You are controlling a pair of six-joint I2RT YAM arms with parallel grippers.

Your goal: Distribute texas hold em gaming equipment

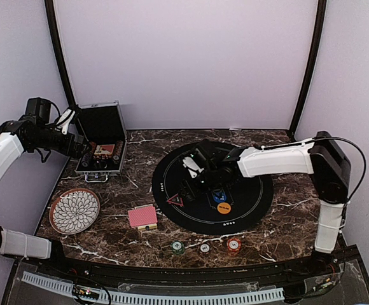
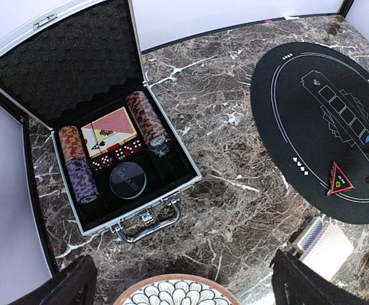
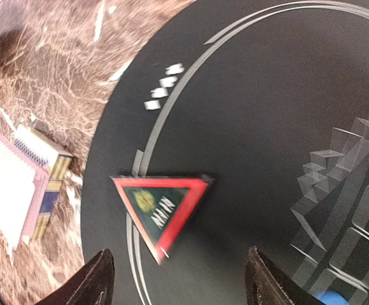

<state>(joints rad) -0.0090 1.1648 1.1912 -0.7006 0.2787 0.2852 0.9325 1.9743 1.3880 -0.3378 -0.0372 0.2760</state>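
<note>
The red triangle [image 3: 162,206] lies flat on the black round mat [image 3: 254,127], free, just beyond my right gripper [image 3: 181,283], which is open with a finger on either side of it. From above, that gripper [image 1: 189,189] hovers over the mat's left half beside the triangle [image 1: 176,201]. On the mat further right lie the blue disc [image 1: 219,194] and the orange disc [image 1: 223,207]. The red-backed card deck [image 1: 142,216] lies left of the mat. Green [image 1: 178,247], white [image 1: 205,248] and red [image 1: 233,244] chips sit near the front edge. My left gripper [image 2: 184,286] is open and empty above the table.
The open silver case [image 2: 191,181] at the back left holds chip stacks, cards, dice and a black disc. The patterned plate [image 1: 74,210] sits at the front left, below my left gripper [image 1: 83,151]. Bare marble shows between case and mat.
</note>
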